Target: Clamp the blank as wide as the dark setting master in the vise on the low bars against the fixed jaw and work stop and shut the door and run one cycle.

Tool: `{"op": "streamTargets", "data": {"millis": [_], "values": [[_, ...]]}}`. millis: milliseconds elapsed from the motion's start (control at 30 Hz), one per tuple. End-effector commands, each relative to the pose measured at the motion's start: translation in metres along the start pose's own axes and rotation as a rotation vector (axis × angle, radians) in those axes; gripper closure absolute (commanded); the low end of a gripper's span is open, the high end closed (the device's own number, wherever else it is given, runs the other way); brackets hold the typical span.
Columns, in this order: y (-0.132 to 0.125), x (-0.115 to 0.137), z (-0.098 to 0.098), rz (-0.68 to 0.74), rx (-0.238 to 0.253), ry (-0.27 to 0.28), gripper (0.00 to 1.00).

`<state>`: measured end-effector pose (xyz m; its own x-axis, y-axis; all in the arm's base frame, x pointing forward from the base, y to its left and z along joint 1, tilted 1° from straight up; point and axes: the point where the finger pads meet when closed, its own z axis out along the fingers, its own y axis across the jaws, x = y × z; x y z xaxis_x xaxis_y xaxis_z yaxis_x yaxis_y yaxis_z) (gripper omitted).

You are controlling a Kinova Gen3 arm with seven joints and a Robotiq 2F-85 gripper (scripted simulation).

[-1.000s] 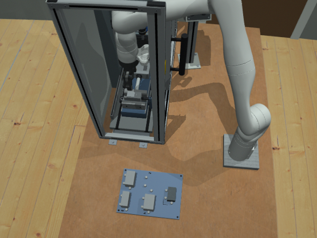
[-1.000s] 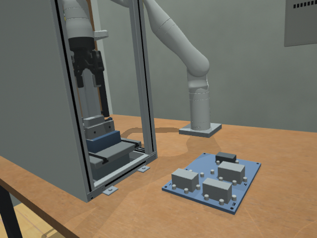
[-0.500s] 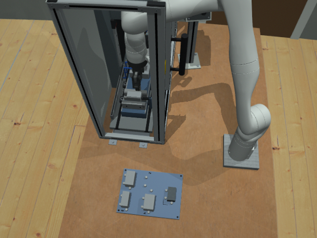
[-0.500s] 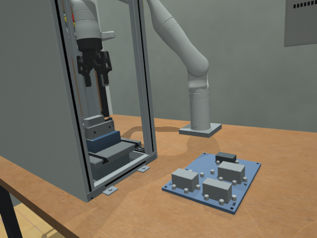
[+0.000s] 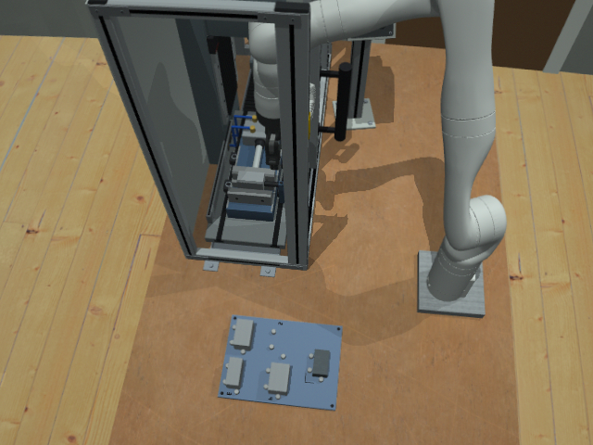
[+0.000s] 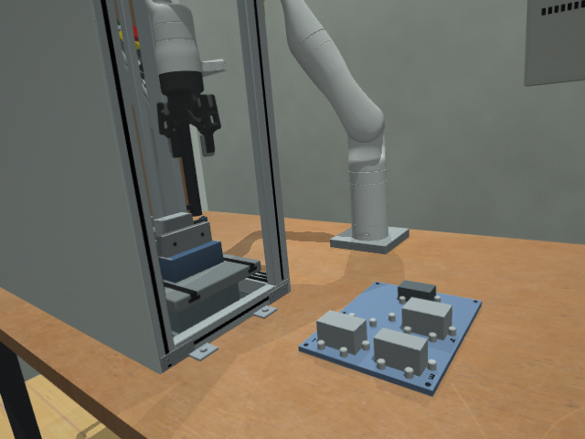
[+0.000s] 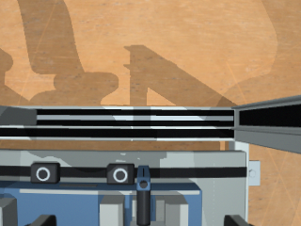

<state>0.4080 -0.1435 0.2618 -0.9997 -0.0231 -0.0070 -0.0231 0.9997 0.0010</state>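
Block (image 5: 250, 180) (image 6: 174, 223) seems set in the vise (image 5: 249, 210) (image 6: 191, 260) (image 7: 56, 207), toward the desk's edge opposite your arm's base, so your open, empty claw (image 5: 273, 163) (image 6: 192, 148) (image 7: 139, 220) hangs above, perhaps to leave it undisturbed before clamping.

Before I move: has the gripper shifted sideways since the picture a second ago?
Yes. In the top view, the gripper has moved right, closer to the guard's right front post.
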Motion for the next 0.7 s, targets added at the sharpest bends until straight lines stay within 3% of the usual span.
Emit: {"op": "streamTargets", "data": {"millis": [0,367,533,667], "values": [[-0.003,0.032,-0.001,-0.001,0.000,-0.005,0.00],[-0.003,0.032,-0.001,-0.001,0.000,-0.005,0.00],[-0.008,0.082,-0.001,-0.001,0.000,-0.005,0.00],[-0.008,0.082,-0.001,-0.001,0.000,-0.005,0.00]]}}
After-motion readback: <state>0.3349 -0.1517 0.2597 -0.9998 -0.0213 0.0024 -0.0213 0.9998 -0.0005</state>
